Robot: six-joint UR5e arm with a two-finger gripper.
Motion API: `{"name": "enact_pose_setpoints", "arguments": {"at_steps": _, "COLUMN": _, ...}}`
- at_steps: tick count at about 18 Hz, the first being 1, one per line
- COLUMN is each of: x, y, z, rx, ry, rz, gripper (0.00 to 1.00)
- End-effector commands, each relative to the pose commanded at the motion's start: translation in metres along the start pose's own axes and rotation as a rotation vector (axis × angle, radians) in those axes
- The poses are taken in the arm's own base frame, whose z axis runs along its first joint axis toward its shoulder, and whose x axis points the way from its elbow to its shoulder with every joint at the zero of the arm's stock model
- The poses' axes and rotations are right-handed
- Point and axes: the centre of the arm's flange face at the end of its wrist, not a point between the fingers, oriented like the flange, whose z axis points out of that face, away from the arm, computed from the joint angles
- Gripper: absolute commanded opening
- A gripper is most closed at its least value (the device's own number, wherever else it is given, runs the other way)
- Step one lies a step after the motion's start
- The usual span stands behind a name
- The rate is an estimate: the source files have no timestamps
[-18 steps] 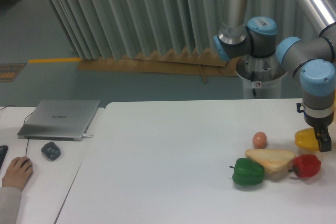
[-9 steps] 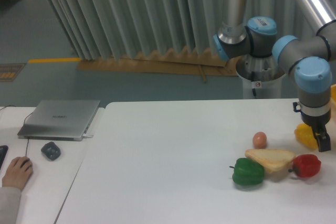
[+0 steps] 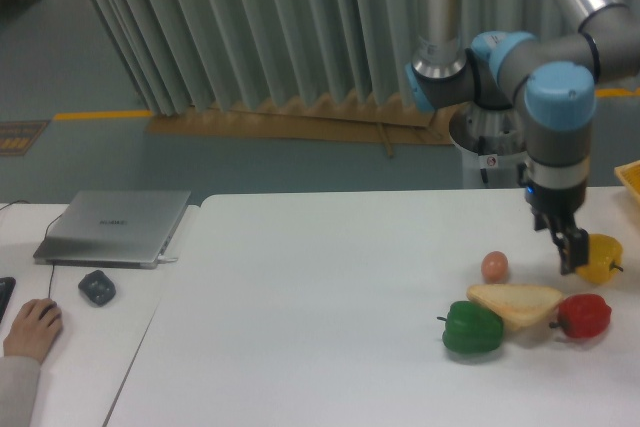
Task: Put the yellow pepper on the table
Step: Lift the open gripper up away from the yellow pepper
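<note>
On the table (image 3: 330,307), a row runs left to right: green pepper (image 3: 472,328), bread (image 3: 515,303), red pepper (image 3: 585,316). An egg (image 3: 495,266) sits behind the bread. The laptop (image 3: 115,227) lies far left on the desk (image 3: 70,347).

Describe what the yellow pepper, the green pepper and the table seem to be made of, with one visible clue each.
Yellow pepper: probably plastic; glossy, uniform colour.
Green pepper: likely the same; smooth sheen, flat colour.
Table: white laminate or similar; smooth, softly reflective, no grain.
</note>
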Motion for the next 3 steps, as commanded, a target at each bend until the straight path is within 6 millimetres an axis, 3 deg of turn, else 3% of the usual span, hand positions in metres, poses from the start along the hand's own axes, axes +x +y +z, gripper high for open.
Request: {"name": "enact_pose_setpoints", "arguments": {"at_steps": 3, "x": 0.0065, "y": -0.0022, "z": -0.0023, "rx": -0.011, "ry": 0.013, "rz": 0.005, "gripper": 1.00}}
